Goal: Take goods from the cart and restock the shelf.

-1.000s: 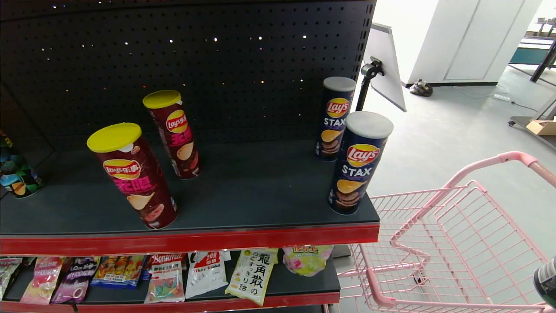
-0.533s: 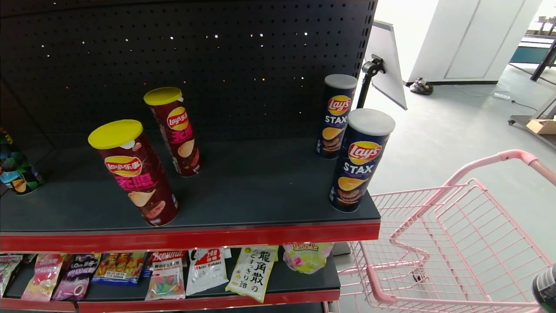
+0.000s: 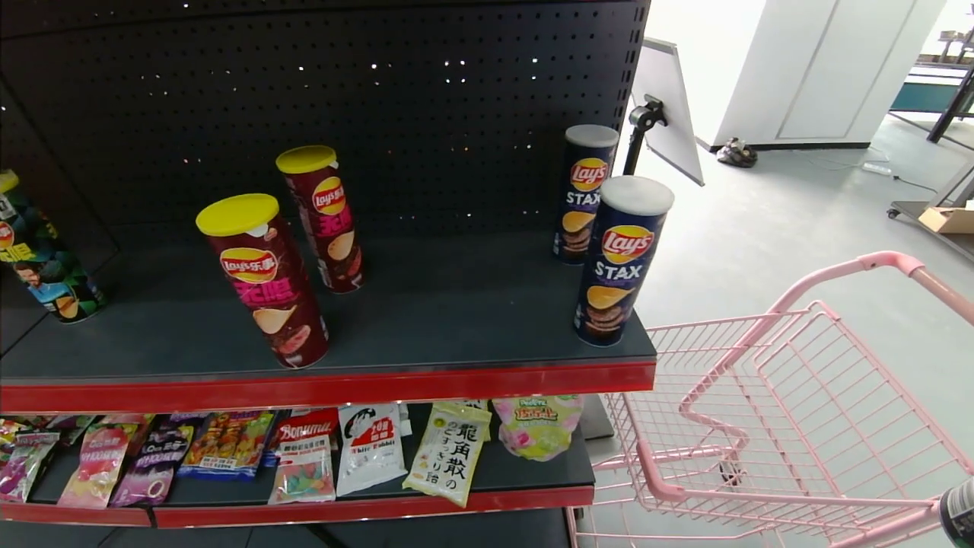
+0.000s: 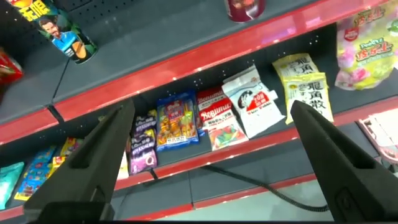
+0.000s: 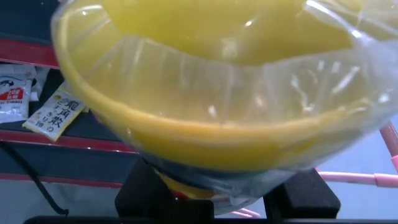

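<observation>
Your right gripper is pinching the yellow-lidded can low on its body, a finger on either side. In the head view that can sits at the near right corner of the pink cart; you cannot tell whether it is inside the basket or just outside it. Your left gripper is spread wide with nothing between its fingers, hanging in front of the snack bags on the lower shelf. On the upper shelf two maroon cans stand upright left of centre, one nearer and one farther back. Two navy cans stand upright at the right end, just beside each other. A colourful can stands at the far left.
</observation>
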Controlling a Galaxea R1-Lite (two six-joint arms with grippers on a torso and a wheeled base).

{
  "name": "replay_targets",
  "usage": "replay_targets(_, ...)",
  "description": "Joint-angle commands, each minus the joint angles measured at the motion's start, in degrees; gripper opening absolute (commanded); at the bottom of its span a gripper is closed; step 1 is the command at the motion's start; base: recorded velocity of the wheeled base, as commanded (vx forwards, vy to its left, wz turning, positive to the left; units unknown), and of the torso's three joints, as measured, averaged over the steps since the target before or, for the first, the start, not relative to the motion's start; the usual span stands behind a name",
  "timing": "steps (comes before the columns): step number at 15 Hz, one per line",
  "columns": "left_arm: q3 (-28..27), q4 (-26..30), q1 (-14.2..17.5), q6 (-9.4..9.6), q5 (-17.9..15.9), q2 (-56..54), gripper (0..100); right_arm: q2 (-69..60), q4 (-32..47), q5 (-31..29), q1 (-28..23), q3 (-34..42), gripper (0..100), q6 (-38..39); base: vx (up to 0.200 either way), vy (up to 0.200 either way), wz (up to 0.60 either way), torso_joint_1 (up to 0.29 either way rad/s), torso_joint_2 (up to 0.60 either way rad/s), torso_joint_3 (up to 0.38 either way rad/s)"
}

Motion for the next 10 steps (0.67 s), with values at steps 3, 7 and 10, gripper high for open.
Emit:
replay_targets(3, 0.01, 0.01, -0.01, -0.02, 0.13, -0.01, 100, -0.87, -0.10, 0.19, 0.08, 0.07, 0, 0.05, 0.000, 0.200, 0.00, 0.012, 0.00, 0.002)
replay_targets(7, 0.01, 0.01, -0.01, 0.07, 0.13, -0.28, 100, -2.62, -0.01, 0.54, 0.08, 0.07, 0, 0.05, 0.000, 0.200, 0.00, 0.005, 0.00, 0.002)
replay_targets(10, 0.10, 0.01, -0.01, 0.07, 0.13, -0.63, 100, -3.06, -0.54, 0.54, 0.17, -0.02, 0, 0.23, 0.000, 0.200, 0.00, 0.002, 0.00, 0.004)
